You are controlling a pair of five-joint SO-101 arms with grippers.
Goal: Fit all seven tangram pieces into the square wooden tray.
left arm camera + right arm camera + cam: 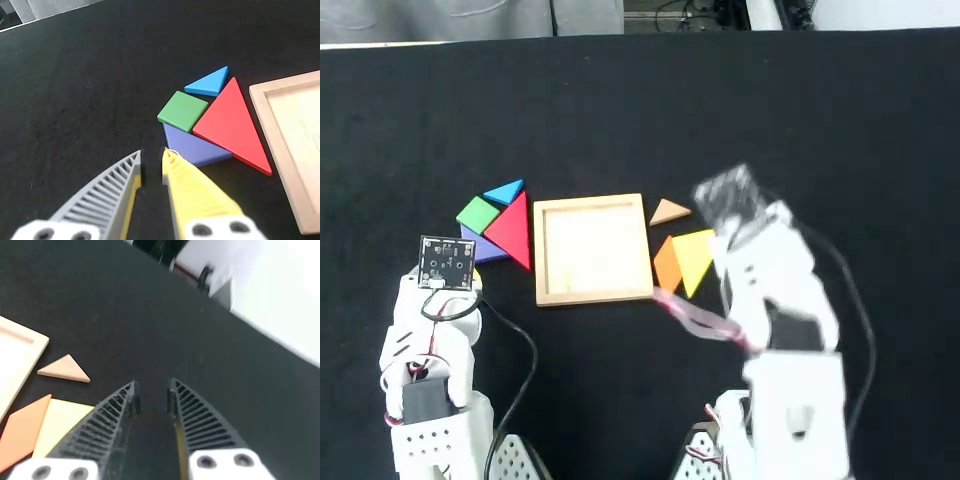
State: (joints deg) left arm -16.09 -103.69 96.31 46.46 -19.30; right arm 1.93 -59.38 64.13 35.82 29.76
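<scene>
At the middle of the black worktop lies one square wooden tray, its pale floor bare. Seven tangram pieces lie around it, all outside. Four cluster together at the tray's left: a blue triangle, a green square, a large red triangle with its long side just beside the tray's left rim, and a purple piece below the green square. Three lie at the tray's right: a small tan triangle near its upper right corner, and lower down an orange piece and a yellow triangle side by side. Two arms rise from the bottom of the frame. The left tool, one finger grey and one yellow, has its fingers a narrow gap apart with nothing between them, the yellow tip just beside the purple piece's corner. The right tool, black, is likewise slightly parted and empty, over bare worktop right of the yellow triangle. Beyond the worktop's far edge, at the top of the frame, lie dark cables.
</scene>
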